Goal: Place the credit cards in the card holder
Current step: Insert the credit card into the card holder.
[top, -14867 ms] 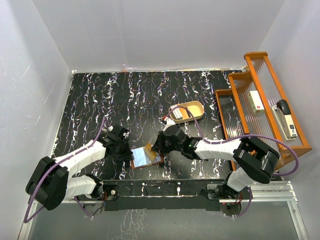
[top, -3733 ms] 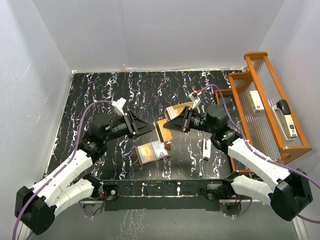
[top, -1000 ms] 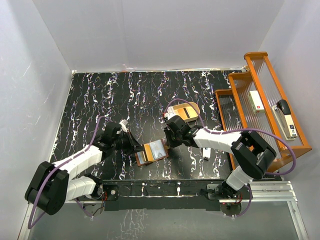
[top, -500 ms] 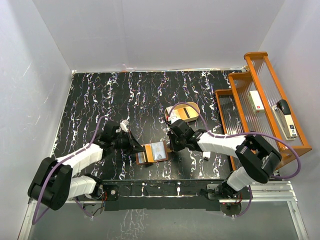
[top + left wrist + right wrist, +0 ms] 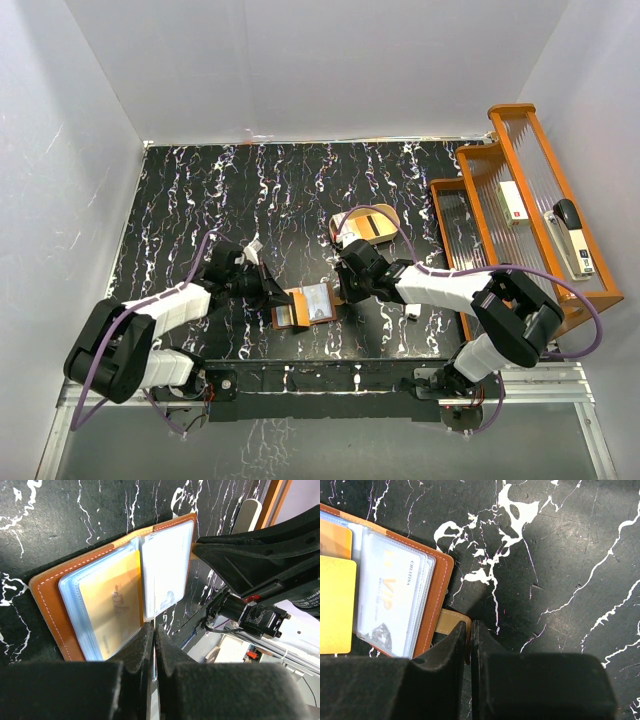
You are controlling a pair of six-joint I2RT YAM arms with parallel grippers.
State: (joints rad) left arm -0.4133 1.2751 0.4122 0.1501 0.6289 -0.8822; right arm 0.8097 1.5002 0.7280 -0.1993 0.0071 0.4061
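White walls enclose a black table (image 5: 200,200) veined with white. The brown card holder (image 5: 304,305) lies open and flat close to the middle of the table's near edge. Its long axis runs roughly left to right, tilted a little, straight between the two arms. The left gripper (image 5: 272,292) sits at its left end and the right gripper (image 5: 340,292) at its right end, the left raised above the holder, the right low at the surface, both about equally near. In the left wrist view the left jaws are clenched tight, with their tips above the holder's near edge where the two clear-sleeved pages meet; a thin card, seen edge-on, is held between them. In the right wrist view the right jaws are pinched together on the tan strap tab (image 5: 451,619) that sticks out from the holder's right edge, seemingly pinning or gripping it. A yellow card (image 5: 112,605) sits in the left page's sleeve and a white card (image 5: 390,605) printed with "VIP" sits in the right page's sleeve. Any further card would have to slide in along the pages while only the right end is held down. A tan oval tray (image 5: 388,212) stands farther back, to the right of centre; what it holds is too small to make out.
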